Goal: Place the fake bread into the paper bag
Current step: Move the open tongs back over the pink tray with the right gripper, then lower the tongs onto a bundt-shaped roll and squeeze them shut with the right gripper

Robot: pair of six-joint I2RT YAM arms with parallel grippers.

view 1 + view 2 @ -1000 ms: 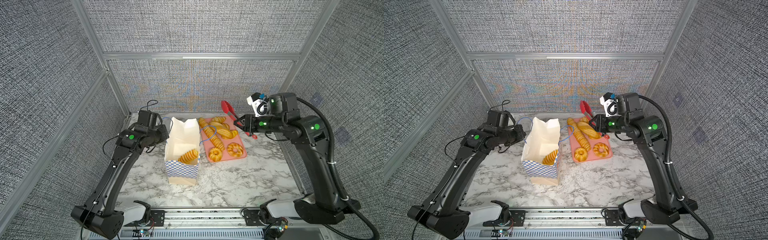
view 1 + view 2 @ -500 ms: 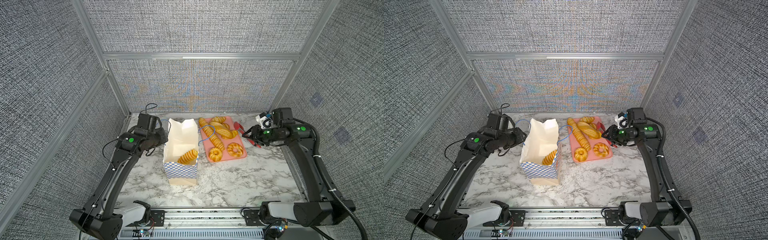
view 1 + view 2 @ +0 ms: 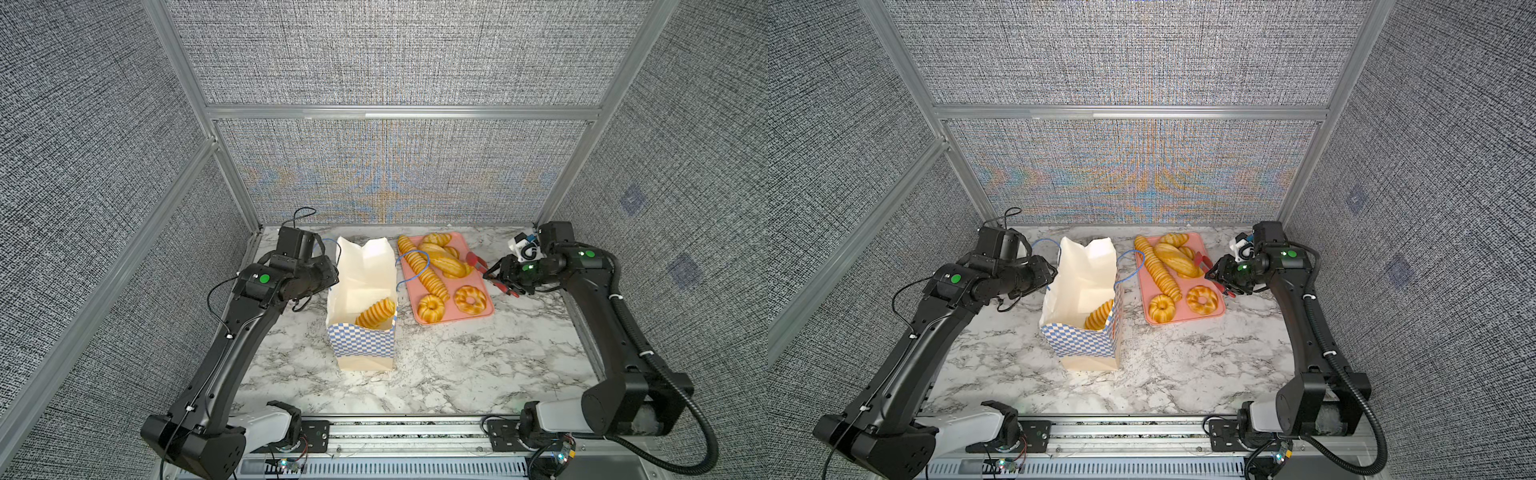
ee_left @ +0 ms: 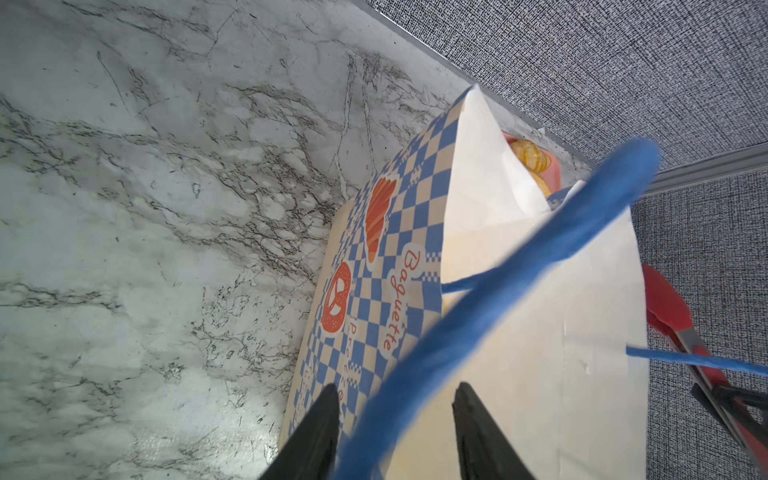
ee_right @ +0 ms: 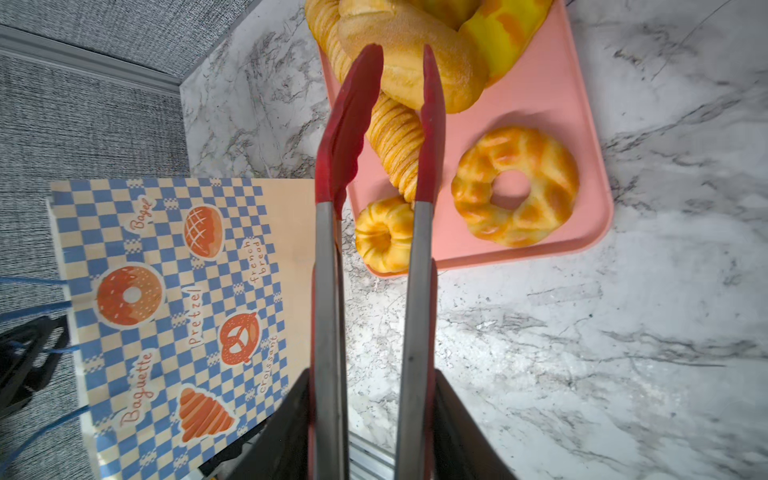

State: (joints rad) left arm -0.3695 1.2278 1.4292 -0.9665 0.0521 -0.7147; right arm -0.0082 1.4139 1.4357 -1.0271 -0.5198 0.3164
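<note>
left gripper (image 4: 395, 386) parted; right gripper (image 5: 372, 376) clamping

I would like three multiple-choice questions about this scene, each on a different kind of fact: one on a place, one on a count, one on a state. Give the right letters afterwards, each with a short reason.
1. In both top views, on which side of the paper bag does the pink tray lie?
A. to its left
B. to its right
C. underneath it

2. How many ring-shaped buns lie on the tray?
A. one
B. two
C. four

3. What is the state of the right gripper?
A. open and empty
B. shut on the bag's handle
C. shut on the red tongs

Answers:
1 B: the tray sits to the right of the bag in both top views.
2 B: two rings lie side by side at the tray's near end.
3 C: in the right wrist view the tongs' metal arms are clamped between its fingers.
</note>
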